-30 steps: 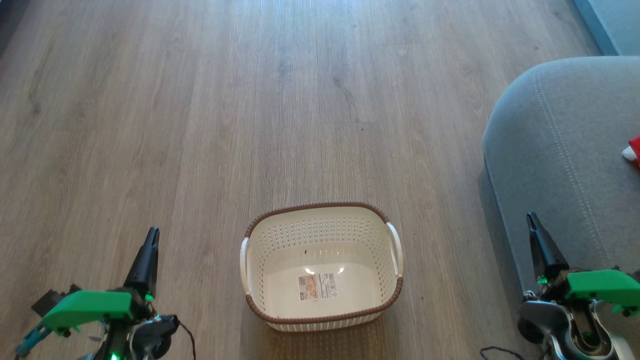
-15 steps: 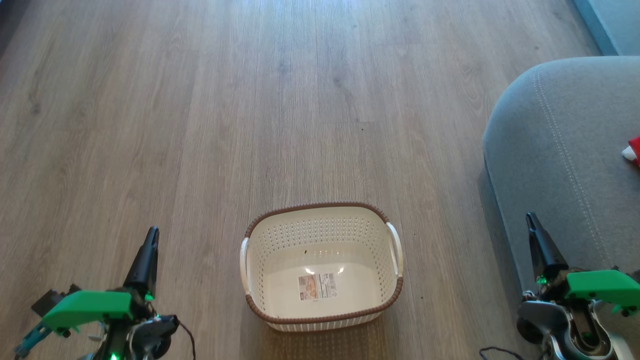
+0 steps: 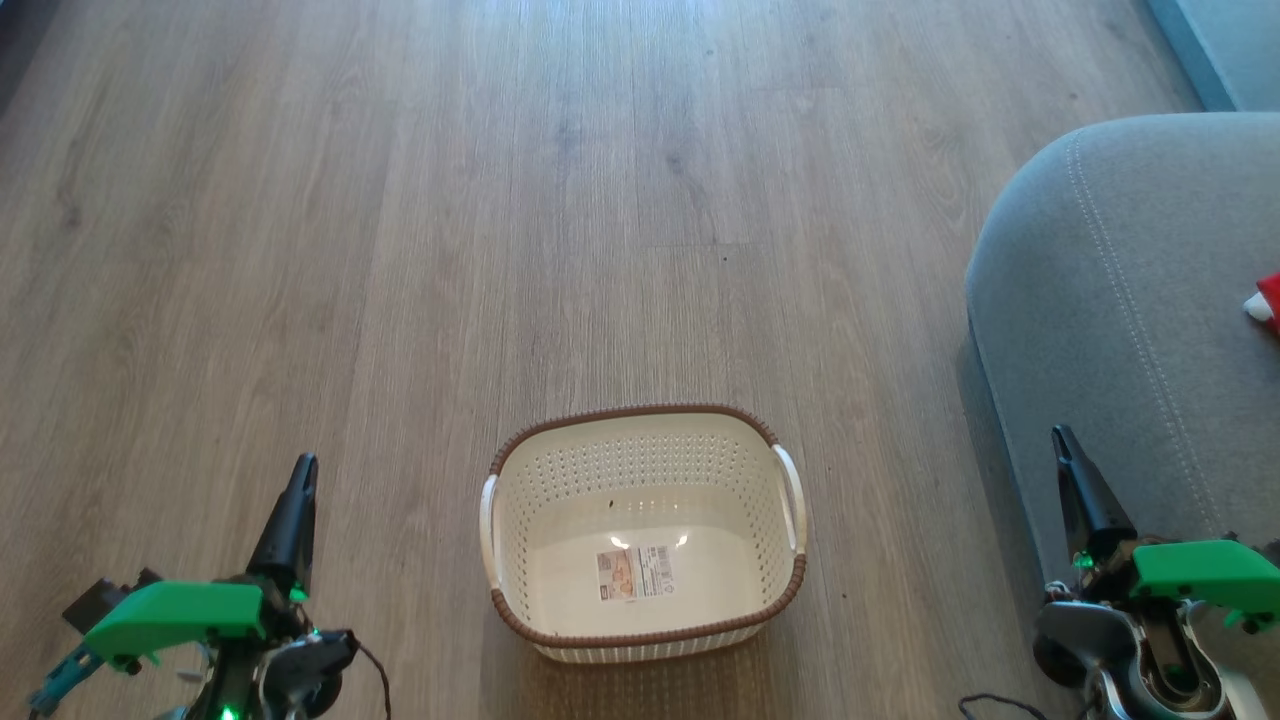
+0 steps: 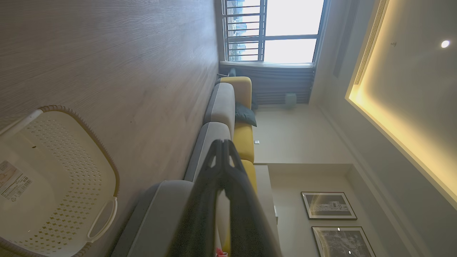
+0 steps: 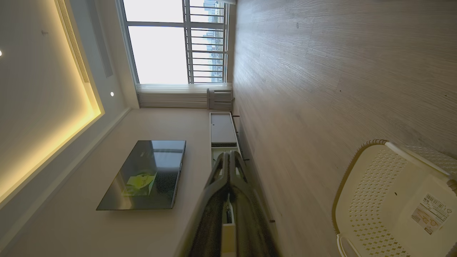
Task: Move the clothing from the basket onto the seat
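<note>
Between my left gripper and right gripper, both closed on nothing, the basket sits bare on the floor and the clothing shows red on the seat at far right, so I judge the job done and would park them clear.

Basket moulded in smooth cream plastic, faintly glossy. Floor laid in matt wood-grain planks. Seat upholstered in matt grey cloth.

Head view: high, looking steeply down at the floor. Wrist views: low, rolled sideways, looking along it. All three share the basket.
</note>
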